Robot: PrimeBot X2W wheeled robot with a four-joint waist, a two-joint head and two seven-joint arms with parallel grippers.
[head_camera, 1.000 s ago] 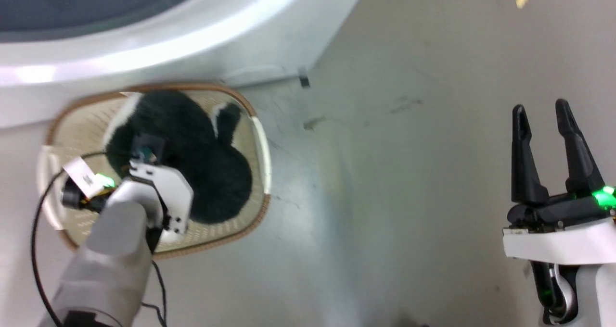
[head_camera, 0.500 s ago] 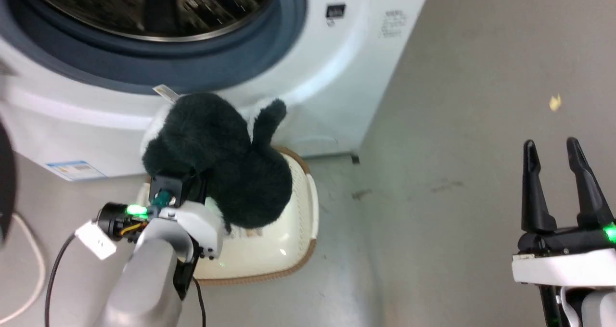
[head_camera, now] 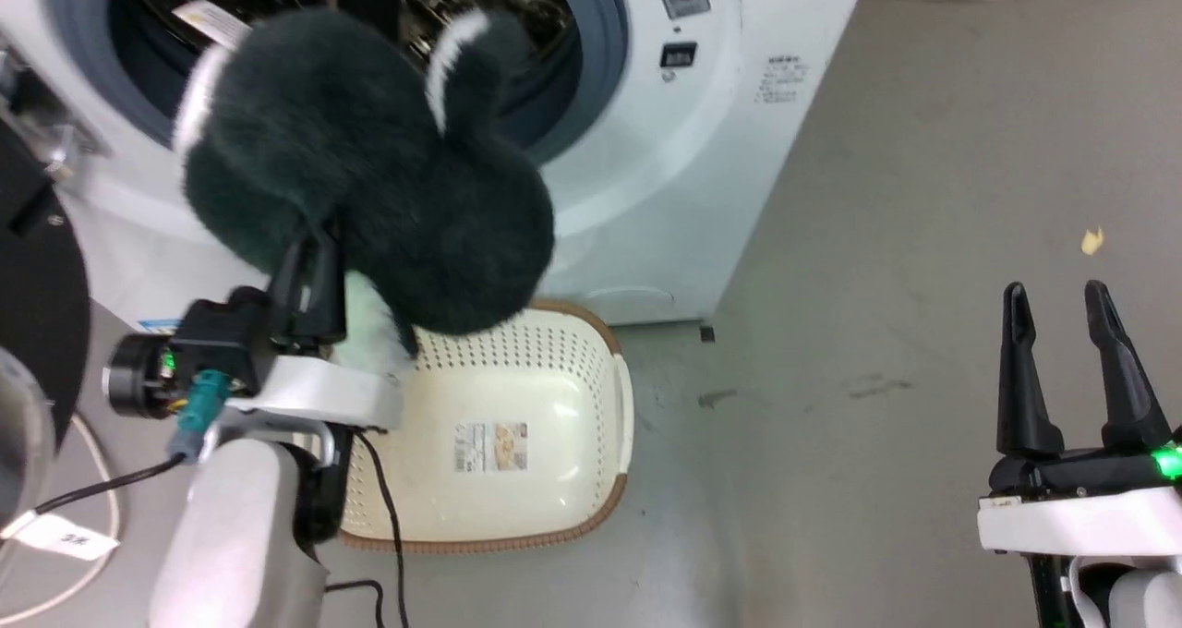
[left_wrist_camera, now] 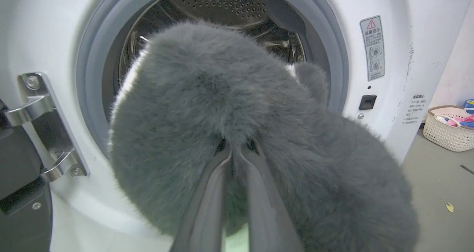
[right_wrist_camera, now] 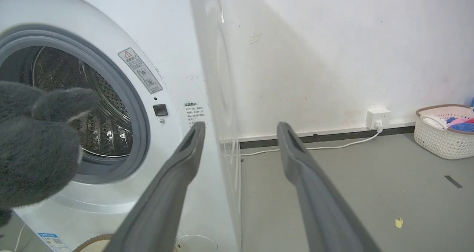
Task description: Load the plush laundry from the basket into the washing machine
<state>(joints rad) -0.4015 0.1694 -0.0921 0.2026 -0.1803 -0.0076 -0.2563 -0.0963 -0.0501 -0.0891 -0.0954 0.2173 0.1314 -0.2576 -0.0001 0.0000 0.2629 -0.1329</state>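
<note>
The left gripper (head_camera: 309,254) was clamped on the plush laundry (head_camera: 369,166), its two fingers (left_wrist_camera: 207,207) pinched together and buried in the dark fur. The plush laundry hung in the air above the basket (head_camera: 554,351), in front of the round opening of the washing machine (head_camera: 683,148). Its white-edged ear seemed to reach the grey door seal (left_wrist_camera: 335,59), though the blur made that hard to judge. The basket stood on the floor (head_camera: 877,194) against the foot of the machine, a sticker (head_camera: 489,446) showing on its bottom. The right gripper (head_camera: 1055,288) was well off to the side over the floor, fingers spread apart and empty. A second basket (right_wrist_camera: 440,141) with coloured clothes stood by the far wall.
</note>
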